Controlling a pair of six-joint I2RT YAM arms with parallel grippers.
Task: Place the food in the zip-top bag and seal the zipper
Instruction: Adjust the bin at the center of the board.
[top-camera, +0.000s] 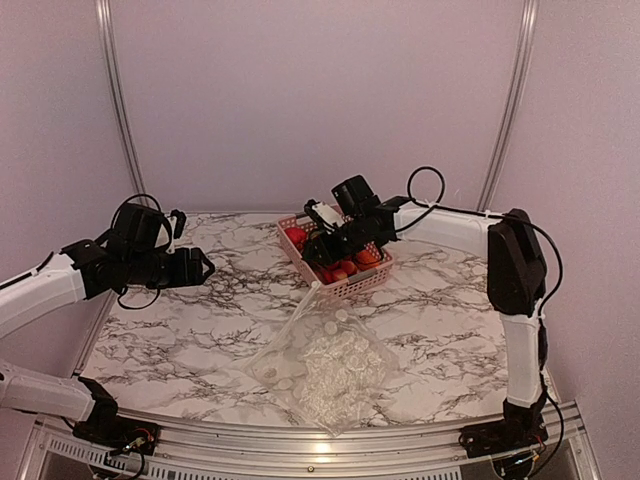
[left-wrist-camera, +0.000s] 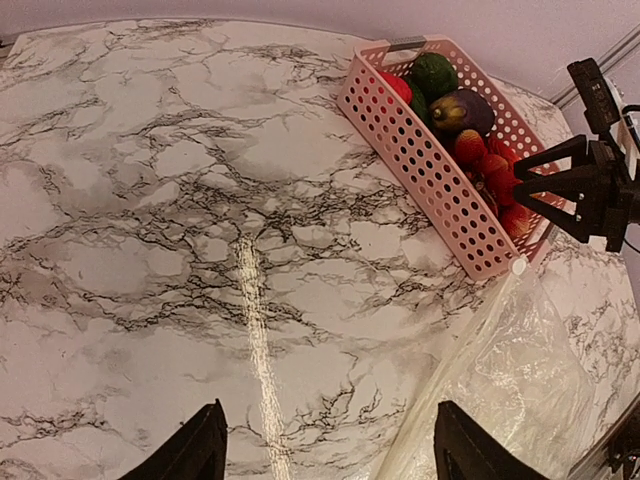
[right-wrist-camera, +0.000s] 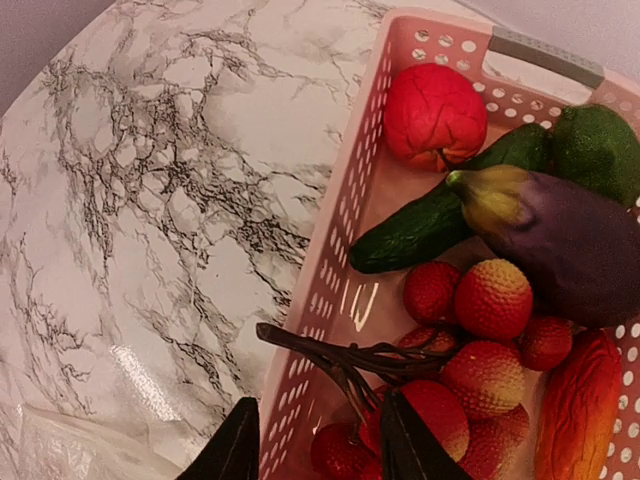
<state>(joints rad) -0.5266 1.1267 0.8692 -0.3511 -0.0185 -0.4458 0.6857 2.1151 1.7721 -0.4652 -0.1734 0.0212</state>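
Right gripper (right-wrist-camera: 318, 410), bottom of frame: jaws spread, holding nothing, above the pink basket (right-wrist-camera: 345, 230) wall. Food (right-wrist-camera: 493, 297) lies inside the basket, frame right. Left gripper (left-wrist-camera: 330, 420): jaws wide, holding nothing, above marble table (left-wrist-camera: 150, 200). Zip-top bag (top-camera: 325, 360) lies flat, lower centre of the top view.

Soft, even overhead light leaves only faint shadows. A pale glare streak runs down the marble bench (left-wrist-camera: 120, 200) in the left wrist view, and the zip-top bag (top-camera: 325, 365) glints. Both wrist views bend at their edges.
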